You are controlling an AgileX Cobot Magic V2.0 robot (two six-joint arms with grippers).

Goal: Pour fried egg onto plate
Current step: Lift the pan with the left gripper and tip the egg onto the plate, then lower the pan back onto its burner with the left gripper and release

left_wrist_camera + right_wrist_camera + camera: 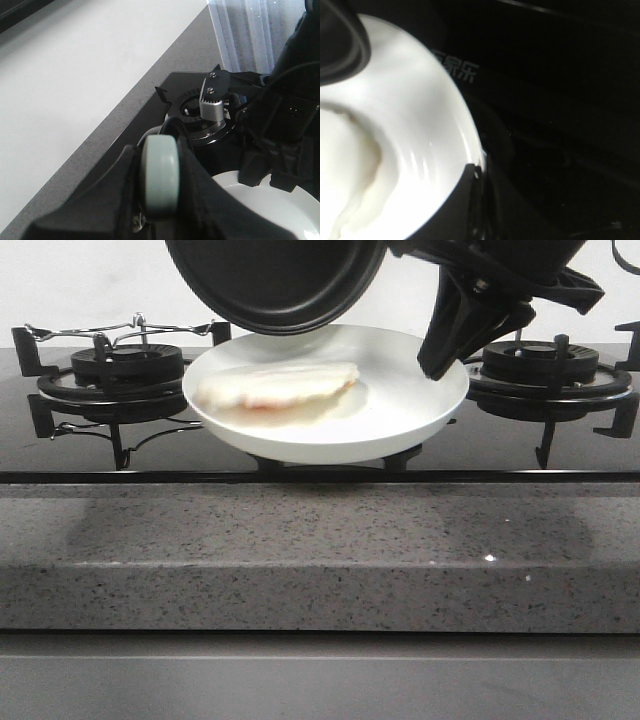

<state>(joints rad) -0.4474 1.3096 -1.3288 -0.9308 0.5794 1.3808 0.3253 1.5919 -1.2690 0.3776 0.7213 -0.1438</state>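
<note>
Fried egg [283, 388]: dropping onto the plate [400, 420], toward its left half in the front view; long axis running left to right; pale with a faintly browned edge.
Plate: held tilted over the black hob by the right end effector, between the left burner [125, 370] and the right burner [555, 365]; stone tabletop [320, 550] edge in front.
Frying pan [275, 280]: tilted steeply, black underside toward the camera, raised directly above the plate's rear left; apart from the egg.
Key relation: egg is straight below the pan lip, already out of the pan; nothing left to slide, judging from the egg's place.
Right end effector [460, 325]: dark, hanging over the plate's right rim, nearly closed on it.
Left end effector [159, 182]: seen only in the left wrist view, close on a pale rounded part; opening impossible to tell; near the left burner side.
Nearer arm: right, by position over the plate.
Likely next need: levelling the pan and carrying it clear of the plate without clipping the rim.
</note>
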